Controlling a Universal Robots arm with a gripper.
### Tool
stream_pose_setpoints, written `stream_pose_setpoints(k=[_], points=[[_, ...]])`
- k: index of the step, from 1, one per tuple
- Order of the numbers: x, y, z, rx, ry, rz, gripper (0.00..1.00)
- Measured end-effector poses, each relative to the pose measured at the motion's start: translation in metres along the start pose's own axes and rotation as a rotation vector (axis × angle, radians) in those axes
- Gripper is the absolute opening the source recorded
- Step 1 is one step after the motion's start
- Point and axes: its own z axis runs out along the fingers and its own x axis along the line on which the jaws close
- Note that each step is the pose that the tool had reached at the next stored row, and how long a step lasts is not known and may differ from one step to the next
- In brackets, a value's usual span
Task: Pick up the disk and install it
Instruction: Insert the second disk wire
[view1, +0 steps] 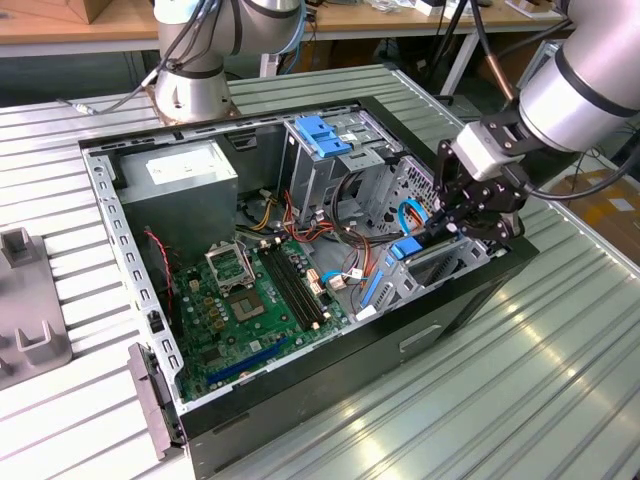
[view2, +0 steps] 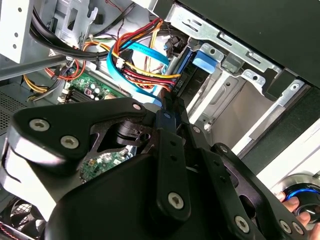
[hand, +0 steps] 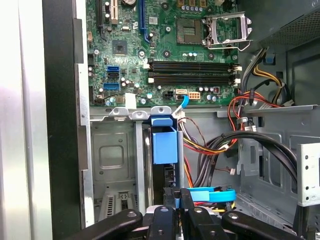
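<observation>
A: Disk (hand: 164, 145) sits edge-on in the drive cage (hand: 115, 155) by the case's front wall, blue carrier end up, at about 6 o'clock from the motherboard (hand: 160, 50) in the first wrist view.

B: Gripper (view1: 455, 222)?

A: Right over it, at 3 o'clock in the exterior view. Linkage looks drawn together, but can't tell if the tips pinch the carrier or are just closed above it.

B: Risks?

A: Prob cables. Blue SATA cable (view2: 131, 65) and red/yellow power leads (view2: 145, 37) crowd the slot; they could snag or get pinched. Also, if the drive tilts, rails may jam in the cage.
</observation>
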Motion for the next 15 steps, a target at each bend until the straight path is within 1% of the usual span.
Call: stream_pose_setpoints(k=[7,10,13,15], points=[[0.0020,-0.0001,0.0016,-0.0014,0.0005,0.000,0.16],[0.0026,-0.0001,0.0041,-0.0032,0.0004,0.001,0.16],[0.0027,-0.0001,0.0043,-0.0033,0.0004,0.001,0.16],[0.0025,-0.0001,0.0031,-0.0032,-0.0003,0.001,0.16]])
